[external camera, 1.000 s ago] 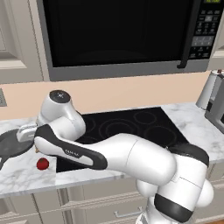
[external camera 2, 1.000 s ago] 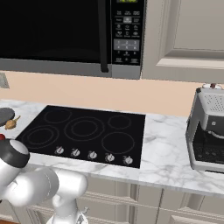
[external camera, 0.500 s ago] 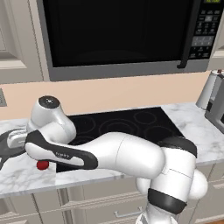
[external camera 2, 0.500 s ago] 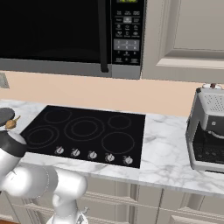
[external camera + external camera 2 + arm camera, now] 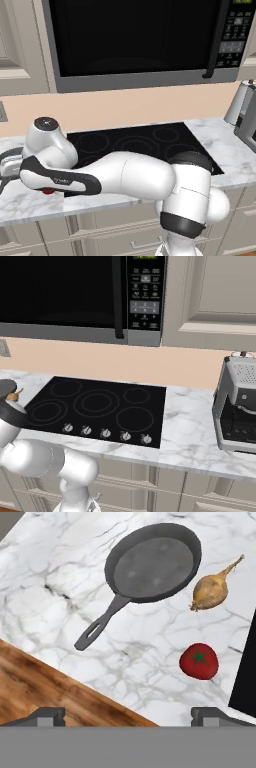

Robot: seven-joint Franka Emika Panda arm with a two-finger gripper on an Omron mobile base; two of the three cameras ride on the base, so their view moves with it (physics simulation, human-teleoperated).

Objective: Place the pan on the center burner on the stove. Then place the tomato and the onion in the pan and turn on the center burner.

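Step in hand looks like the first one: reaching for the pan, nothing moved yet.

Stove (image 5: 95, 406) fills the middle of the right base view, black glass, all rings bare; center burner (image 5: 96, 403) is the biggest ring, mid-cooktop, nothing on it. Five knobs run along its lower edge.

Counter (image 5: 60, 577) of white marble takes up most of the hand view, with a wood floor strip at lower left.

Pan (image 5: 152, 562) sits upper center of the hand view, flat on the marble, handle running down-left toward mid-frame. Empty inside.

Onion (image 5: 211, 591) at right, just beside the pan rim, stem tip pointing to the upper right; contact hard to tell. Tomato (image 5: 199, 661) lower right, apart from both, close to the black cooktop edge at the frame's right.

Gripper (image 5: 128, 714) at bottom of the hand view, fingers spread wide, holding nothing, well above the counter.

Next move, my guess: descend over the handle, line the fingers across it, close, then carry the pan to the big middle ring.
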